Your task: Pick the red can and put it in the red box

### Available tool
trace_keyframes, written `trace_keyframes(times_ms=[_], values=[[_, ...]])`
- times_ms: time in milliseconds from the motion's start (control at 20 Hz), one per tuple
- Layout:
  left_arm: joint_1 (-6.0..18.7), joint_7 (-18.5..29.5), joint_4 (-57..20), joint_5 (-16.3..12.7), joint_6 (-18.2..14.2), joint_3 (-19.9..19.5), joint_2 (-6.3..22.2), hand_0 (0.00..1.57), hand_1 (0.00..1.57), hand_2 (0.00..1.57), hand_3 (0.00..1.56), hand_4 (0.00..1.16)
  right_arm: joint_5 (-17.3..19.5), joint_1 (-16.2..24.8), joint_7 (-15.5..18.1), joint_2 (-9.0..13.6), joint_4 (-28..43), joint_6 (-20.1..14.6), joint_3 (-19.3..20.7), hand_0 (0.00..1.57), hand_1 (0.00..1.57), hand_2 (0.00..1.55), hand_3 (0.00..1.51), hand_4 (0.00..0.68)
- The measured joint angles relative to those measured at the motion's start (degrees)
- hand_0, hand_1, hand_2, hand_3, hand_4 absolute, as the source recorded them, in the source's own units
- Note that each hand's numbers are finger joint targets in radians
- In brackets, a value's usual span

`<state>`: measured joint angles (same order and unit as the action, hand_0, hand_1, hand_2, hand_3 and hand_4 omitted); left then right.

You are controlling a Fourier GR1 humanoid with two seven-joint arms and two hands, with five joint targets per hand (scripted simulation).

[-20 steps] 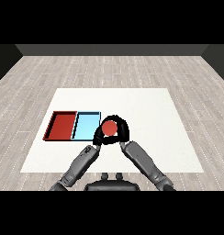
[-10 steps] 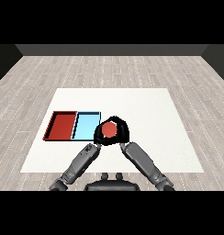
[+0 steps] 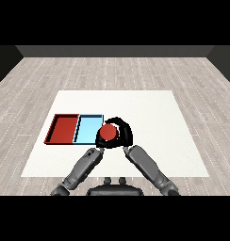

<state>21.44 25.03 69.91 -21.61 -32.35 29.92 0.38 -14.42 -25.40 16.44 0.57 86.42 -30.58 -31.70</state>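
The red can (image 3: 108,133) shows its round top just right of the light blue tray (image 3: 87,129), at that tray's right edge. My right hand (image 3: 126,135) is loosening from the can, its black fingers curling over the far side and round the right. My left hand (image 3: 98,141) sits low at the can's left, close against it and partly hidden by it. The red tray (image 3: 64,129) lies left of the blue one and holds nothing.
The two trays lie side by side on the left half of the white table (image 3: 154,117). Both grey forearms come up from the lower edge and meet near the can. Grey plank floor surrounds the table.
The can has shifted a little to the left, toward the blue tray. The left hand has stayed beside it.
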Motion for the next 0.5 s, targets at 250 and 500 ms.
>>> trace_keyframes(times_ms=[250,500], values=[[0.23,2.83,-1.53,-0.75,0.24,-0.24,-0.04,1.57,1.57,1.57,1.51,1.14,3.41,0.88,-2.94,-0.16,-0.18,0.22,-0.25,0.00,0.00,0.00,0.00,0.000],[0.68,2.98,-1.36,-1.02,-2.52,0.69,0.03,1.57,1.57,1.57,1.50,1.13,4.07,1.06,-4.81,-0.37,0.48,0.61,0.49,0.00,0.00,0.00,0.00,0.000]])
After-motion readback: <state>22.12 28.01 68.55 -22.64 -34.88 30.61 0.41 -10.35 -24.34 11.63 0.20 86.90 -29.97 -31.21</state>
